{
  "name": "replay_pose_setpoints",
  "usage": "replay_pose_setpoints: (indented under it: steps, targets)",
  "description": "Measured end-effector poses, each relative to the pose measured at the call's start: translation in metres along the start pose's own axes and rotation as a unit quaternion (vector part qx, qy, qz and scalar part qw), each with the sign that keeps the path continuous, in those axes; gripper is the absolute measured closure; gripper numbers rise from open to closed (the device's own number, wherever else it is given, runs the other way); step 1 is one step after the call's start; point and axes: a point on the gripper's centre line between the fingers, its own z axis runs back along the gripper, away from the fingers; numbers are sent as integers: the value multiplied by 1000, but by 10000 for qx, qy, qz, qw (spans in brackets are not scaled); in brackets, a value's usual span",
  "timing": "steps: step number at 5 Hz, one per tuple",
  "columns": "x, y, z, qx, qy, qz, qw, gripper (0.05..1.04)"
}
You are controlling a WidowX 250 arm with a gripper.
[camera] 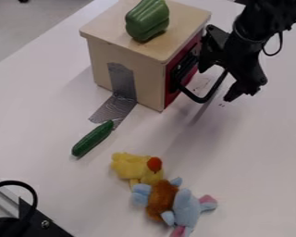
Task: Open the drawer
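Camera view. Landmark: the wooden box (pixel 122 51). Its red drawer front (pixel 172 89) is on the side facing right in the view, a black fitting (pixel 186 64) mounted on it. Black loop handle (pixel 203 99) stands out from that front. How far the drawer is out, if at all: cannot tell.

Gripper (pixel 216 84) just right of the box, pointing down at a tilt. Fingers spread well apart, far end of handle between them; no closed hold seen. Whether they touch the handle: cannot tell.

On the box top: green toy pepper (pixel 148 21). Down the box's near side and onto the table (pixel 45 125): silver-gray tape (pixel 120 81), creased at the bend. Green toy cucumber (pixel 92 139) below the box, upper end at the tape's lower end.

Farther below the box: yellow plush (pixel 129 165) with red-orange ball shape, against a brown and light-blue plush (pixel 163 200) with pink ends.

Marks: tiny dark specks on the table right of the box, too small to read.
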Motion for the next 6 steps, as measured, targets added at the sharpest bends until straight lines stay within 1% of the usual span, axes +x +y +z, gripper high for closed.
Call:
replay_pose_setpoints:
  steps: [1,2,3,4,5,6]
  targets:
    - [-5,-7,-16,-388,209,188,9989,83]
    - [-15,-15,-44,-632,607,269,9958,83]
    - [-16,-14,-56,-642,790,259,9945,116]
    - [-15,-14,-57,-749,784,307,9936,410]
    - [-9,-20,-54,-983,680,339,9922,676]
    - [3,-36,-44,-1272,522,344,9899,873]
